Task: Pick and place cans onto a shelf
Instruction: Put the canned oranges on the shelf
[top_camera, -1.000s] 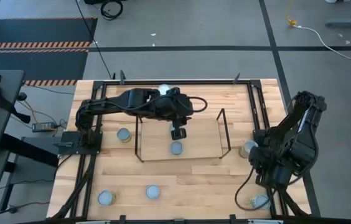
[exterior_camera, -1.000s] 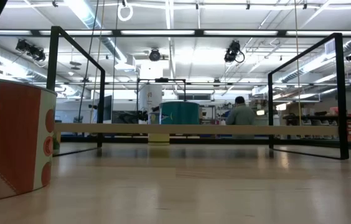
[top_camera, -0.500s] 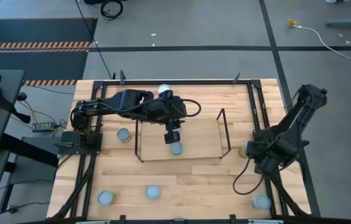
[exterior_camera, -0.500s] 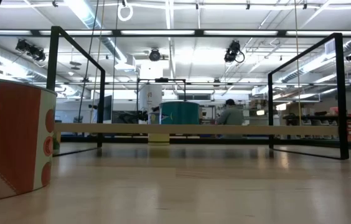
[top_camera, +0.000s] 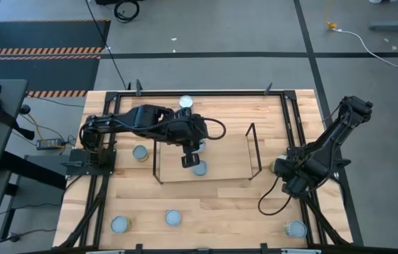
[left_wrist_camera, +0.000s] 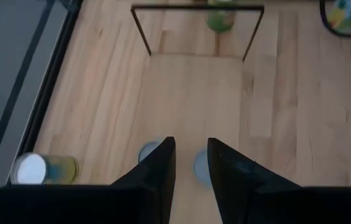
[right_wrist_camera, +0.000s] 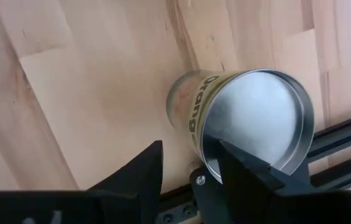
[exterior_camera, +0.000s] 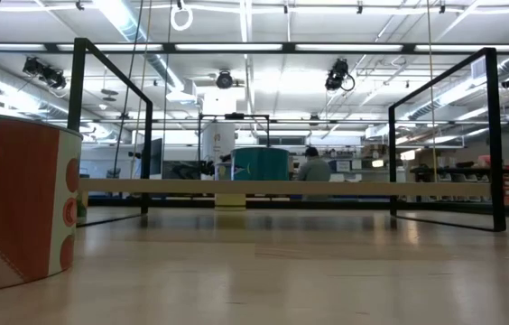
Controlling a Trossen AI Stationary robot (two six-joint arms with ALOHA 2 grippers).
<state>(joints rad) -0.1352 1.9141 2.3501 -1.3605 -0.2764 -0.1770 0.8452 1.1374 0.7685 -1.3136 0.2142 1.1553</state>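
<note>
A: The left gripper point(top_camera: 188, 160) hung over the shelf point(top_camera: 228, 156) at mid-frame. Its dark, flat-sided fingers point(left_wrist_camera: 160, 163) stood a narrow slit apart with nothing between them, only pale wood showing through.

B: And just beside it, to its lower right, sat the can on the shelf point(top_camera: 200, 168), a round tin with a dull silvery top on the light wood base.

A: Over at the right, the right gripper point(top_camera: 284, 171) was low by the shelf's thin wire end frame. Its fingers point(right_wrist_camera: 143, 169) were parted and held nothing. The orange-lettered can point(right_wrist_camera: 250, 121) lay just ahead of one finger, with a smooth brushed-metal lid and a crisp raised rim.

B: Further out on the planked table point(top_camera: 220, 204), a white-topped can point(top_camera: 185, 102) stood at the top centre.

A: What changed? A second earlier the left gripper had been a bit higher and further right. It slid down-left past that shelved tin.

B: The right arm made the bigger move. It had been folded over the lower-right corner, then swung up to the shelf's end.

A: In the low view, the person point(exterior_camera: 313, 165) in the background had walked leftward.
</note>
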